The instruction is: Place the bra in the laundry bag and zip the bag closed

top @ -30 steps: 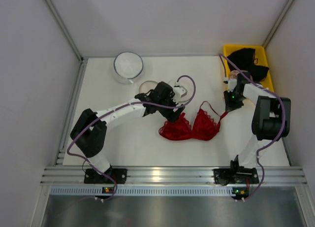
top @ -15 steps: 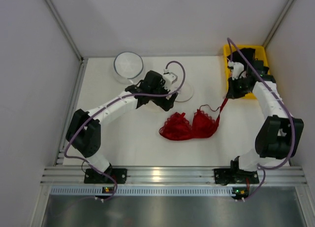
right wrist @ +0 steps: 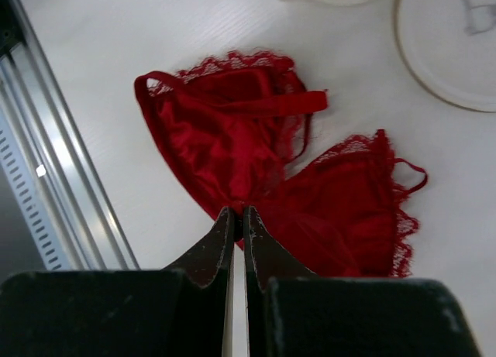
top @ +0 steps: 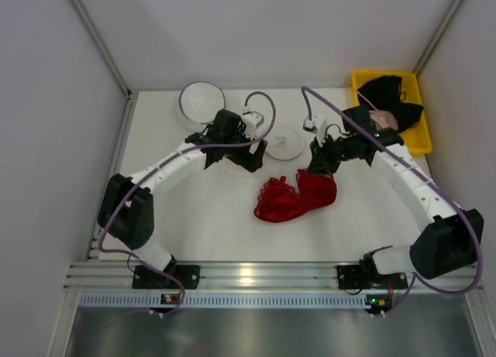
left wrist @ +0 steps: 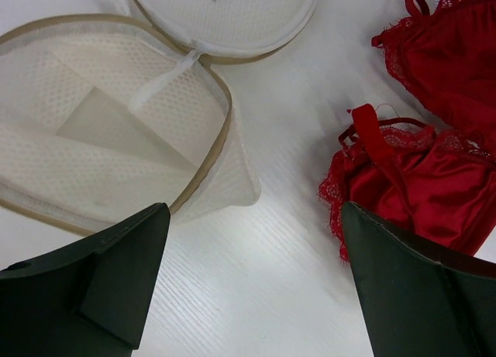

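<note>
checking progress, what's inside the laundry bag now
Only white mesh lining shows inside the open laundry bag; the bra lies outside. Its near edge is hidden by the left gripper.

Left gripper (left wrist: pixel 254 211) spread wide, right gripper (right wrist: pixel 239 212) pinched on bra (right wrist: pixel 225 144).

Left wrist view's right edge crops the bra (left wrist: pixel 422 187).
</note>
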You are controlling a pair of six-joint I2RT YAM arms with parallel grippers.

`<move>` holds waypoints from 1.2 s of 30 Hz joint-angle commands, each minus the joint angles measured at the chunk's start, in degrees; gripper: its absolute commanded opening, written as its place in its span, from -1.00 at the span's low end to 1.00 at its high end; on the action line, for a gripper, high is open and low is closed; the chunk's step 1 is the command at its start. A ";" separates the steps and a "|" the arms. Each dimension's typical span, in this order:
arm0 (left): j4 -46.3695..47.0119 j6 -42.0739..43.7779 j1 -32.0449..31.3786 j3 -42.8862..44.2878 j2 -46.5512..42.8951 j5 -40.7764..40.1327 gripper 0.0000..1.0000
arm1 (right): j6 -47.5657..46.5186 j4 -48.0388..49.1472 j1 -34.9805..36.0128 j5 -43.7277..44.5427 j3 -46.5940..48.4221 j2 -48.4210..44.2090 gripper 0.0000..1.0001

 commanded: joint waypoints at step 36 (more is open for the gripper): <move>7.91 -22.98 2.87 -22.57 -0.98 34.57 0.03 | 5.32 2.65 -16.44 4.12 -3.86 14.92 0.01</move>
